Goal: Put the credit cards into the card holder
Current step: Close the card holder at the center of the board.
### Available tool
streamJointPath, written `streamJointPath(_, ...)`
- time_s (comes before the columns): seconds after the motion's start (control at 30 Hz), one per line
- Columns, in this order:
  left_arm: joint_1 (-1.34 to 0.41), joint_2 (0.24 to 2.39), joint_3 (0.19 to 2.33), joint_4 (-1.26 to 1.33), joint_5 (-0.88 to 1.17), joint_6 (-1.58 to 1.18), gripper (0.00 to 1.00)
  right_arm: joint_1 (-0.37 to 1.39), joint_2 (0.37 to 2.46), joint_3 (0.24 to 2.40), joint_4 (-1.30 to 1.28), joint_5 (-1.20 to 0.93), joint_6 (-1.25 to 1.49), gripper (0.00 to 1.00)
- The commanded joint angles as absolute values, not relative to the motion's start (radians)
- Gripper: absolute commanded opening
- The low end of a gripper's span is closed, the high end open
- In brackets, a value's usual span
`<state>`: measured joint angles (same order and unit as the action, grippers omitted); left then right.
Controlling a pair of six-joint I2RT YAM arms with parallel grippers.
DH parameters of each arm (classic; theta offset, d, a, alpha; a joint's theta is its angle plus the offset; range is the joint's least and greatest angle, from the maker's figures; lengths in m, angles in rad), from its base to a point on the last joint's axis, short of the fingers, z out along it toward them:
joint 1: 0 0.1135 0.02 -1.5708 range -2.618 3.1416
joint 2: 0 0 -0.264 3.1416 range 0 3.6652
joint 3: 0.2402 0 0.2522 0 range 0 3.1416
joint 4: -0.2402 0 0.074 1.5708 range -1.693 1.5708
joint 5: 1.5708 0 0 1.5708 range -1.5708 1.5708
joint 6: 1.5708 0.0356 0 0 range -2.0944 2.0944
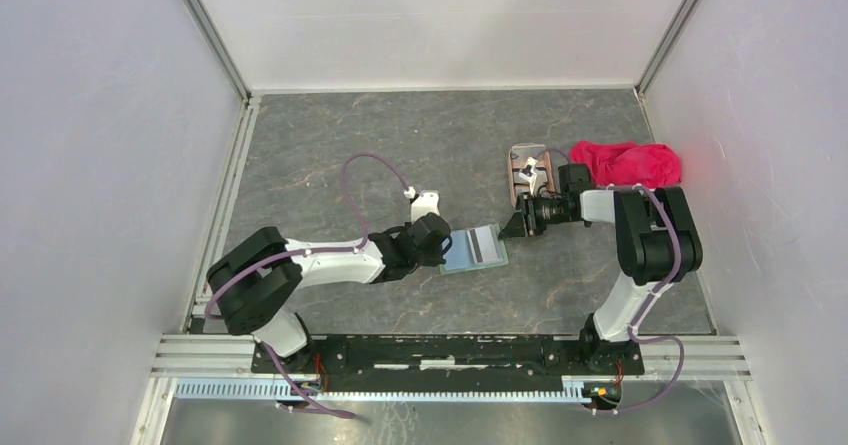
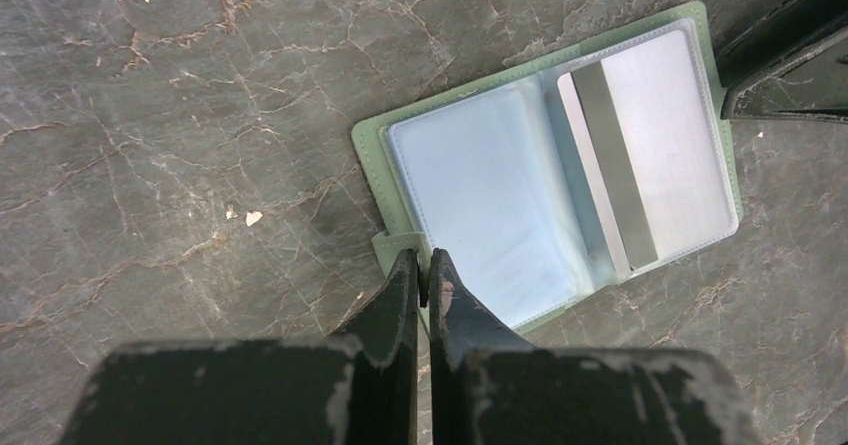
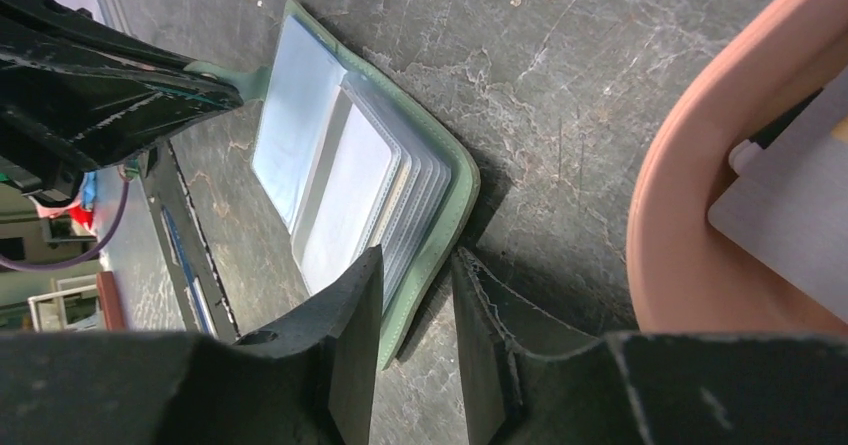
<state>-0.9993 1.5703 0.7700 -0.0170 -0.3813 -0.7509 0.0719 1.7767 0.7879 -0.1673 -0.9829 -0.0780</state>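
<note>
The sage-green card holder lies open on the table, its pale blue-green pockets facing up. One whitish credit card with a dark stripe sits in its right pocket. My left gripper is shut on the small green tab at the card holder's near-left edge. My right gripper is open, its jaws straddling the opposite green edge of the card holder without closing on it. More credit cards lie in the pinkish-brown tray; one whitish card shows in the right wrist view.
The pinkish-brown tray stands just behind the right gripper, its rim close to the right finger. A red-pink cloth lies to its right by the wall. White walls enclose the grey marbled table.
</note>
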Motion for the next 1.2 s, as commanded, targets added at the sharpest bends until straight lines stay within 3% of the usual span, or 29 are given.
streamJointPath(0.0,-0.997,1.595,0.777,0.037,-0.359,-0.79,0.02,0.079,1.811,0.784,-0.14,-0.992,-0.049,0.37)
streamJointPath(0.17,-0.996,1.609,0.775,0.045,-0.345,-0.791,0.02,0.081,1.817,0.784,-0.13,-0.988,-0.033,0.29)
streamJointPath(0.4,-0.994,1.598,0.773,0.061,-0.33,-0.792,0.02,0.08,1.808,0.792,-0.124,-1.032,-0.016,0.01)
streamJointPath(0.77,-0.954,1.485,0.604,0.352,-0.224,-0.872,0.02,0.104,1.553,0.835,-0.146,-1.041,-0.02,0.0)
streamJointPath(1.17,-0.918,1.444,0.488,0.442,-0.22,-0.92,0.02,0.415,1.599,0.915,-0.191,-0.853,-0.032,0.01)
